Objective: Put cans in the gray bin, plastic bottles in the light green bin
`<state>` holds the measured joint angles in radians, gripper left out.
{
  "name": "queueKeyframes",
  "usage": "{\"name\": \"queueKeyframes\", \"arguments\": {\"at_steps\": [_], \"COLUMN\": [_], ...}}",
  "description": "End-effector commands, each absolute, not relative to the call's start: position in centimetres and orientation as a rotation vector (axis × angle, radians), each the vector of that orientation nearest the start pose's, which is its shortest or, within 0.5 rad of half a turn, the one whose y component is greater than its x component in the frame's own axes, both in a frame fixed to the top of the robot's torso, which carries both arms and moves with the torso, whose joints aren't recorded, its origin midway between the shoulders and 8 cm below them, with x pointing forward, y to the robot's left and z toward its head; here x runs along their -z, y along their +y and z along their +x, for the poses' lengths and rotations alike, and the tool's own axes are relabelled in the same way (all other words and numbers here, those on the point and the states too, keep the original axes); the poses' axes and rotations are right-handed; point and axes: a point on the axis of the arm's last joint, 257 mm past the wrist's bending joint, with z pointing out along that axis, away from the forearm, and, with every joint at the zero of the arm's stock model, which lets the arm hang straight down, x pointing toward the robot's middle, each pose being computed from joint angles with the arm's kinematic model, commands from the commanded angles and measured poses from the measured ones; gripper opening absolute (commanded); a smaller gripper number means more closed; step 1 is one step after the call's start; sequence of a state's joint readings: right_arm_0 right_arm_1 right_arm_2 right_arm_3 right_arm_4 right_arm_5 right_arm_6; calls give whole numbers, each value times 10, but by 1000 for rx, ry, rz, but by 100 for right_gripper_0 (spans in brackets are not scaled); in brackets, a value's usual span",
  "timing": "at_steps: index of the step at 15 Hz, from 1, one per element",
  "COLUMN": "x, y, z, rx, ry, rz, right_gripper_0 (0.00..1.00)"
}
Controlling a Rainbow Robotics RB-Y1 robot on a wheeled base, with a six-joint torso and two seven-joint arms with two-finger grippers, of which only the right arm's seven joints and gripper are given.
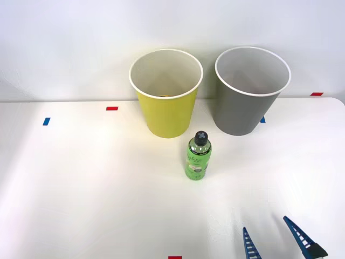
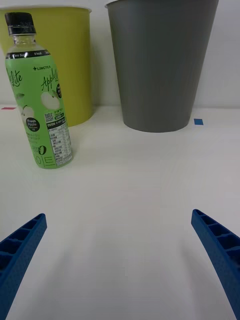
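A green plastic bottle (image 1: 198, 157) (image 2: 42, 115) with a dark cap stands upright on the white table, just in front of the two bins. Behind it and slightly to the left is the light green bin (image 1: 167, 116) (image 2: 75, 60). The gray bin (image 1: 242, 110) (image 2: 160, 65) stands to the right of that one. My right gripper (image 1: 265, 224) (image 2: 119, 215) is open near the table's front edge, to the right of the bottle and well short of it, with nothing between its blue fingers. No can is in view.
Small tape marks lie on the table (image 1: 81, 189): red (image 1: 111, 108) and blue (image 1: 46, 121) at the left, blue (image 1: 262, 120) by the gray bin, red (image 1: 317, 94) at the far right. A white wall rises close behind the bins.
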<state>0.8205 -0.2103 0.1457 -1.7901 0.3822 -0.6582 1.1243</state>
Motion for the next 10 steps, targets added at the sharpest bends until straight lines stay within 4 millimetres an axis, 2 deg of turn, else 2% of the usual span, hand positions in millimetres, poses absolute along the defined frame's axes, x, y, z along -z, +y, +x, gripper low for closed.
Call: {"name": "queueKeyframes", "arguments": {"at_steps": [1, 10], "x": [298, 298], "y": [-217, -217], "z": [267, 267], "rx": [-171, -171], "ry": [1565, 1565], "rz": [-191, -191], "right_gripper_0": [100, 100]}}
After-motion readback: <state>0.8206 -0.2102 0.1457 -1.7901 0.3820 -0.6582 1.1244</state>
